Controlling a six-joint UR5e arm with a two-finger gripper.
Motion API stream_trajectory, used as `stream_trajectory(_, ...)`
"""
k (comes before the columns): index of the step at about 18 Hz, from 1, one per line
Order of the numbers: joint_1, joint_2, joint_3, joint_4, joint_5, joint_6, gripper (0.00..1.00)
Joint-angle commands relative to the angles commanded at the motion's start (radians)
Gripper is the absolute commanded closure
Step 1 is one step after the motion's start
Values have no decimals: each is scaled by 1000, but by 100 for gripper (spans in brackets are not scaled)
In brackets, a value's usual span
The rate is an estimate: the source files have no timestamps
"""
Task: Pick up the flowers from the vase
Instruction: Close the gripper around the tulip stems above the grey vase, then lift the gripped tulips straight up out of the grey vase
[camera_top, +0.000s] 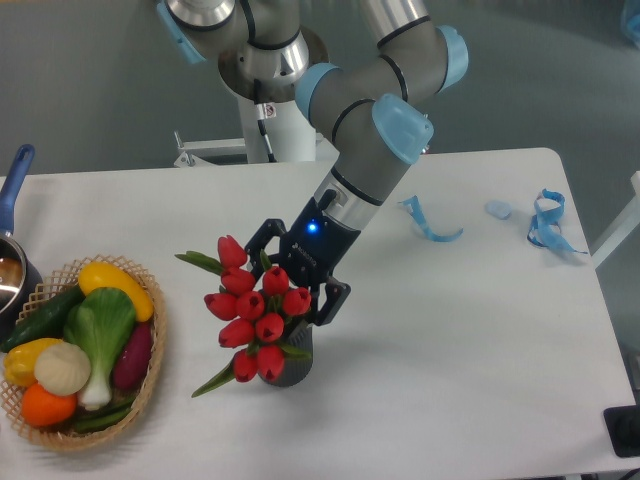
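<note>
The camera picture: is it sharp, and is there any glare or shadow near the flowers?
Camera view: sharp, evenly lit, no glare. The flowers and vase are in focus, with only a faint soft shadow on the table beside the vase. The gripper shows a small blue light, not blurred.

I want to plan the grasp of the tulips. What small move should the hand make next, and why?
Probably lower a little further, then close. The hand is open, its fingers straddling the upper tulips, which sit in the vase. The stems lie hidden below, so grip there.
</note>
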Motion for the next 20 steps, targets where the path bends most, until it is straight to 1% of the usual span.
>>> stream_trajectory(1, 2, 3, 0, 0, -2, -2, 41)
stream_trajectory(3, 2, 5, 0, 0, -5, -3, 52)
stream_trajectory(6, 3, 8, 2, -2, -8, -9, 63)
stream_trajectory(12, 12, 15, 6, -2, -20, -55, 65)
stream_trajectory(16, 34, 49, 11, -3, -63, -123, 64)
stream_trajectory(20, 41, 84, 15, -6, -106, -155, 64)
